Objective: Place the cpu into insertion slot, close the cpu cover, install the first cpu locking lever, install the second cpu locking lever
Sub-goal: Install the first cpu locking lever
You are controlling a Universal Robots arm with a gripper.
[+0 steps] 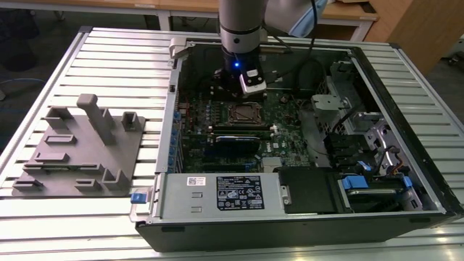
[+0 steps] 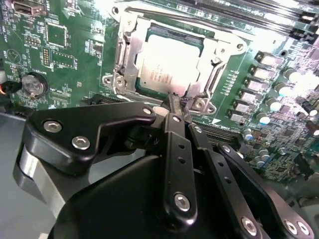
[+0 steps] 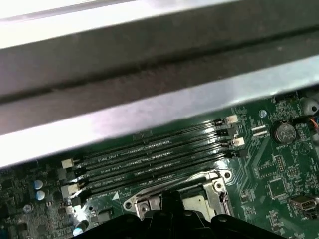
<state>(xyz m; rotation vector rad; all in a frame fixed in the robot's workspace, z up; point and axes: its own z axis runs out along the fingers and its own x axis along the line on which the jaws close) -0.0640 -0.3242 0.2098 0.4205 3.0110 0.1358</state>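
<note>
The cpu point(image 2: 167, 67), silver-grey on top, lies flat in the insertion slot point(image 1: 242, 112) on the green motherboard. The cpu cover point(image 2: 215, 50), a silver frame plate, lies down around the chip's edges. My gripper point(image 2: 174, 102) hangs over the socket's edge with its black fingers pressed together into a narrow tip that touches the frame's rim. In the exterior view the gripper point(image 1: 245, 97) sits just behind the socket, inside the open computer case. In the first wrist view the gripper point(image 3: 172, 198) reaches the frame point(image 3: 144, 204).
A grey fixture plate point(image 1: 80, 147) with upright posts lies at the exterior view's left. The case walls point(image 1: 170, 109) surround the board. Memory slots point(image 3: 149, 162) run beside the socket, a black card point(image 1: 238, 140) lies in front of it, and cables point(image 1: 312, 70) hang at the right.
</note>
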